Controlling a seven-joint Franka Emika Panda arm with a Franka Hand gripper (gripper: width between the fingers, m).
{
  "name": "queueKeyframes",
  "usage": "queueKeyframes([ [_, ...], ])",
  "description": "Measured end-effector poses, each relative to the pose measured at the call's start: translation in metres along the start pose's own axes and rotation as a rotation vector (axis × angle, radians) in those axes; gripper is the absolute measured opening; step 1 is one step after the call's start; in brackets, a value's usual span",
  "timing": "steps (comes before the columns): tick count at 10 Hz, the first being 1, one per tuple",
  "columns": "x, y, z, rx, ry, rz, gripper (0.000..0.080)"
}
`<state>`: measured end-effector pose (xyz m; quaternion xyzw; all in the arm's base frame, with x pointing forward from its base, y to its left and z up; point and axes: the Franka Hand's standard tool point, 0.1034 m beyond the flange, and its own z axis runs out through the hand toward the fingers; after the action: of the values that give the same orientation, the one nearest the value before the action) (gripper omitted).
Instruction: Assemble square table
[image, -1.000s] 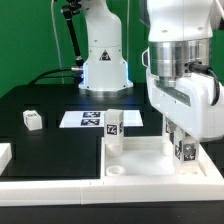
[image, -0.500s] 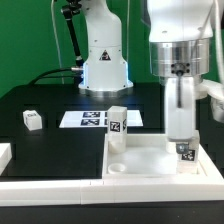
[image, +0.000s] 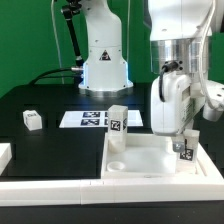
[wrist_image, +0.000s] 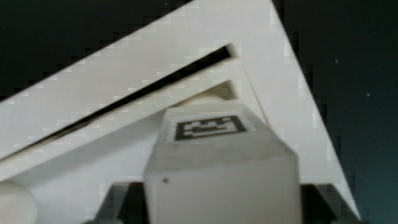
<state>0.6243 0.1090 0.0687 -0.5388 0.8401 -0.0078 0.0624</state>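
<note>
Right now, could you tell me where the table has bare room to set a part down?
Bare black table lies between the marker board, loose leg and border rail. Crowded: the square slab, with the gripper, its gripped leg and the upright leg.

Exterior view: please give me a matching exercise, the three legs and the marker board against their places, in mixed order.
Sides are the exterior view's.
Things: 1 left leg; 2 middle leg; 3 right leg; 4 marker board.
Places: A between the jaws; B flat, beyond the slab; C upright at a slab corner, free; D alone on the table, off the slab.
Pairs: 1-D; 2-C; 3-A; 4-B.
</note>
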Motion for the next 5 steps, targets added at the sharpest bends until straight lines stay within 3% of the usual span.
queueKeyframes([
  [1, 0.0001, 0.0002, 0.0005, 0.000, 0.001, 0.000, 0.0304],
  [2, 0.0004, 0.0004, 0.0011, -0.001, 0.002, -0.001, 0.0486],
  [3, 0.0005, 0.0006, 0.0015, -0.001, 0.002, -0.001, 0.0594],
  [5, 0.0021, 0.0016, -0.0058, 0.004, -0.006, -0.073, 0.0638],
])
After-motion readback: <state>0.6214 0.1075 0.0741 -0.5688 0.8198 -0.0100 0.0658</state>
